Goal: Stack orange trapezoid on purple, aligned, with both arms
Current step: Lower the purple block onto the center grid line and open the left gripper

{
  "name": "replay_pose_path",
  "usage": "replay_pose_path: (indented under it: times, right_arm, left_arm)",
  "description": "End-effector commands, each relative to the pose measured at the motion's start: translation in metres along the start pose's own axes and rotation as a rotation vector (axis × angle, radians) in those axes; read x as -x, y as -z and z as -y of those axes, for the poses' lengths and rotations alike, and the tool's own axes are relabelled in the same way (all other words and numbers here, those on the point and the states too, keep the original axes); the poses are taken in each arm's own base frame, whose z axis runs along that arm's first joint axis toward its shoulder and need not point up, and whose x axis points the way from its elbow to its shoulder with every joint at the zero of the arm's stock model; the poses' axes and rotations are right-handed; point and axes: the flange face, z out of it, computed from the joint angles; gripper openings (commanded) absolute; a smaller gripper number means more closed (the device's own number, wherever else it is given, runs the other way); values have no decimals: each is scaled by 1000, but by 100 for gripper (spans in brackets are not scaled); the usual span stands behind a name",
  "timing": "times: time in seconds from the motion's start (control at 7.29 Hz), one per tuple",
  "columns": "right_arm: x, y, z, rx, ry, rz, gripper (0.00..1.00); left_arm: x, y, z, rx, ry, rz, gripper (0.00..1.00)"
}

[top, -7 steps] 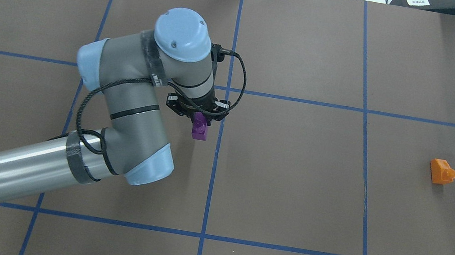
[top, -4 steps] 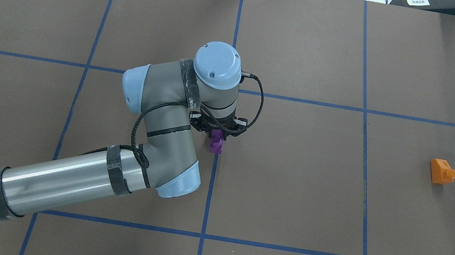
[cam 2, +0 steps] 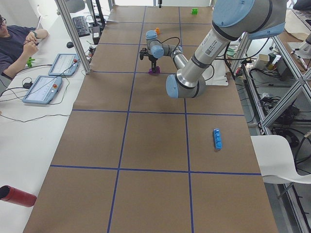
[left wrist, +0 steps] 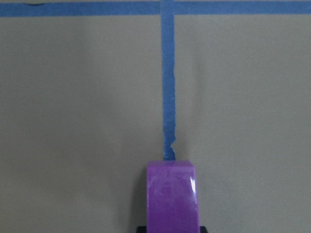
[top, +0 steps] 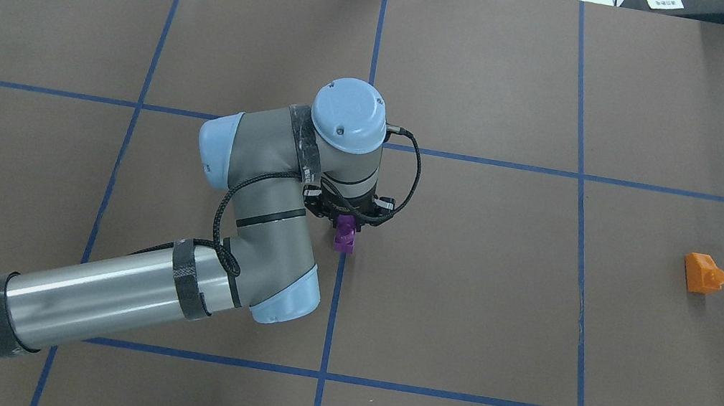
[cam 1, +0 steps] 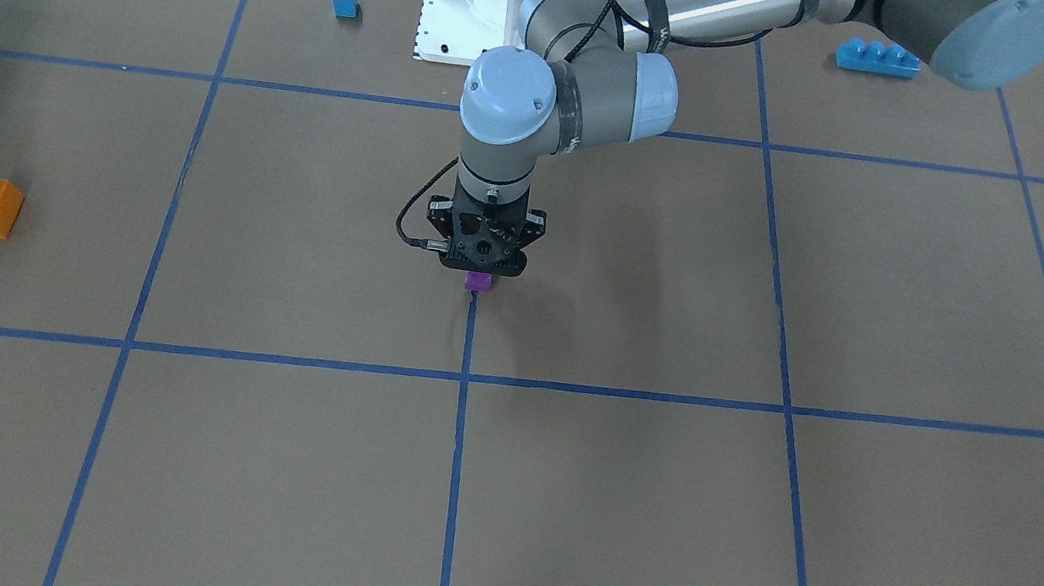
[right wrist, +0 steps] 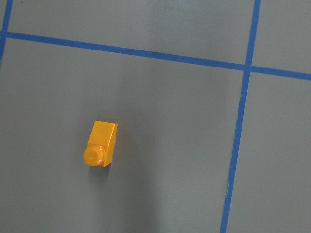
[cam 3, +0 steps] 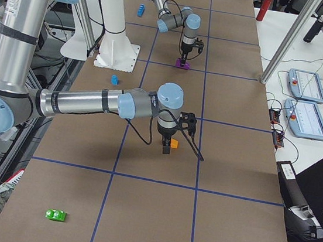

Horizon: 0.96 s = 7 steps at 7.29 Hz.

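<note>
The purple block [top: 345, 237] is clamped in the left hand [cam 1: 480, 272], which has mainly been lowered over the last second. The block is now held over the central blue tape line [left wrist: 167, 97], at or just above the surface. Whether it touches the counter cannot be told. In the left wrist view the block's end is lined up with the tape.

The orange trapezoid [top: 704, 273] is left where it was, lying well apart on the robot's right side with its stud pointing sideways. The right hand [cam 3: 167, 150] is seen only in the side view from the right end, close to the orange piece, and whether it is apart or together cannot be told.

From this, the base piece is judged to be nearly placed at the centre. The stacking step itself is not yet begun: the purple must first be released, and the orange one must be picked up and turned upright.
</note>
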Motion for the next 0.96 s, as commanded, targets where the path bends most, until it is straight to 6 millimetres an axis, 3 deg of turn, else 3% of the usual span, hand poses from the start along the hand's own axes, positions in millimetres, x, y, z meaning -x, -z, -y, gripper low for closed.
replay_pose_path:
  times: [0.0, 0.55, 0.82]
  right_arm:
    - [0, 0, 0, 1, 0, 0, 100]
    - [0, 0, 0, 0, 0, -2, 100]
    - [0, 0, 0, 0, 0, -2, 100]
  left_arm:
    - [-2, -3, -4, 5, -3, 0, 3]
    - [-3, -4, -7, 8, -2, 0, 31]
    - [-2, -6, -8, 11, 1, 4, 57]
